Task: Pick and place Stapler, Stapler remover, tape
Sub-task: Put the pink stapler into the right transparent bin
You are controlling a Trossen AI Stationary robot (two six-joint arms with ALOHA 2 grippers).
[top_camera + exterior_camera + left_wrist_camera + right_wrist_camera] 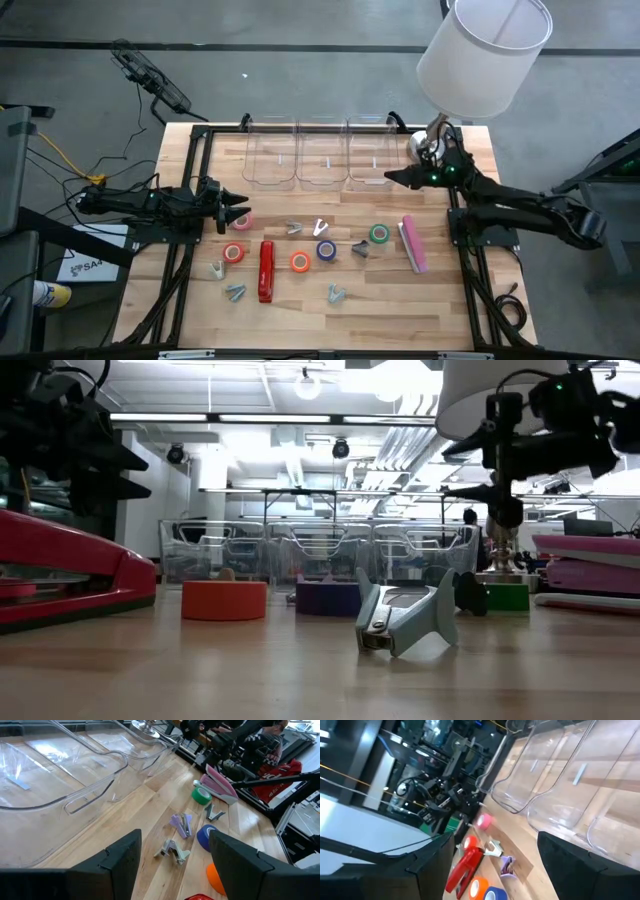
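Observation:
A red stapler [267, 270] and a pink stapler [413, 243] lie flat on the wooden table. Near them lie rolls of tape: pink [241, 221], red [234, 252], orange [300, 262], blue [326, 250] and green [379, 234]. Several small metal staple removers lie among them, for instance one [294, 228] and another [337, 294]. My left gripper [240, 205] hovers open at the table's left side beside the pink roll, nothing between its fingers [125, 855]. My right gripper [390, 178] stands open and raised in front of the right-hand bin, also with nothing in it.
Three clear plastic bins [322, 152] stand in a row along the far edge. A lamp with a white shade [485, 50] rises from the far right corner, its base [430, 145] just behind my right gripper. Bare wood lies along the near edge.

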